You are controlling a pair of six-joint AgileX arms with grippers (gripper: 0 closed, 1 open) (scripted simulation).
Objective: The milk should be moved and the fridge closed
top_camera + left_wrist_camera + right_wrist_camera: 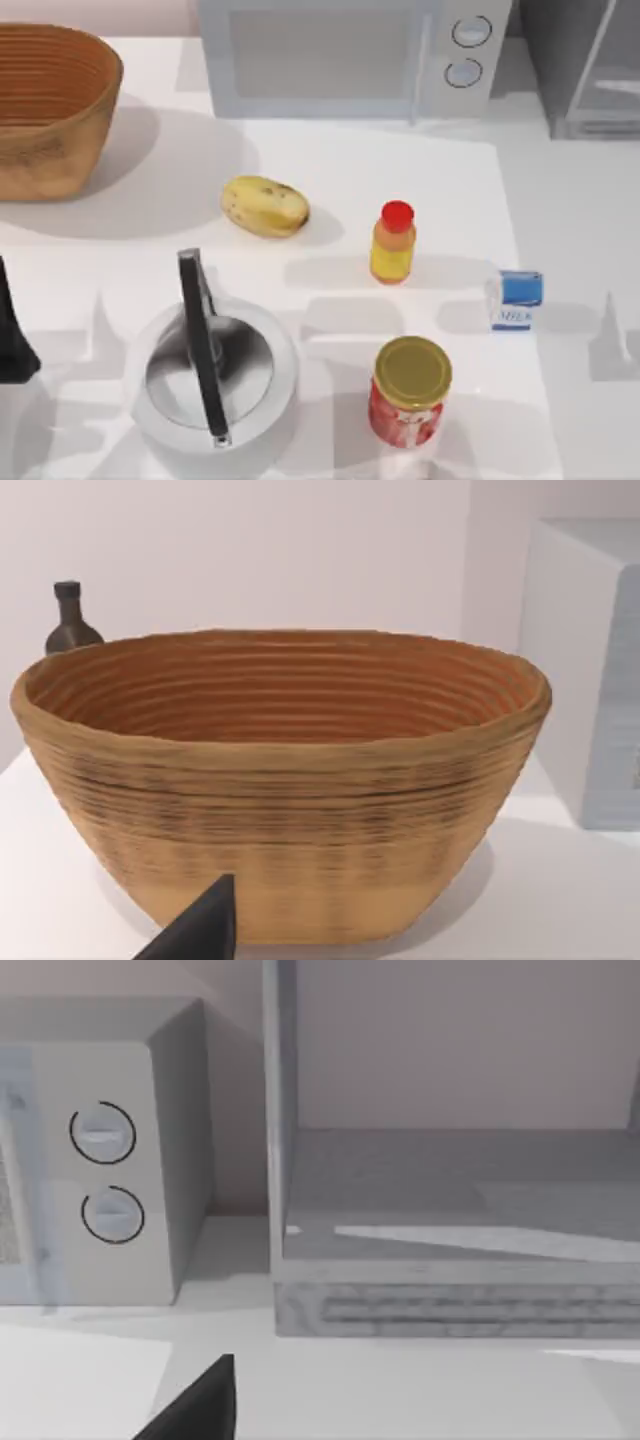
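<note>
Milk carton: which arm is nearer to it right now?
Probably right. The right gripper faces the open fridge, on the same side as the milk; the left arm sits at the far left edge, beyond the kettle.

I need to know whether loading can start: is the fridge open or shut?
Open. The right wrist view looks straight into the fridge, showing its bare interior floor and back wall, with no door panel across the front.

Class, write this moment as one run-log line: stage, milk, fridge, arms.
stage: not started | milk carton: on table, right of yellow bottle, ungripped | fridge: open, inside bare | left arm: parked at table's left edge
</note>
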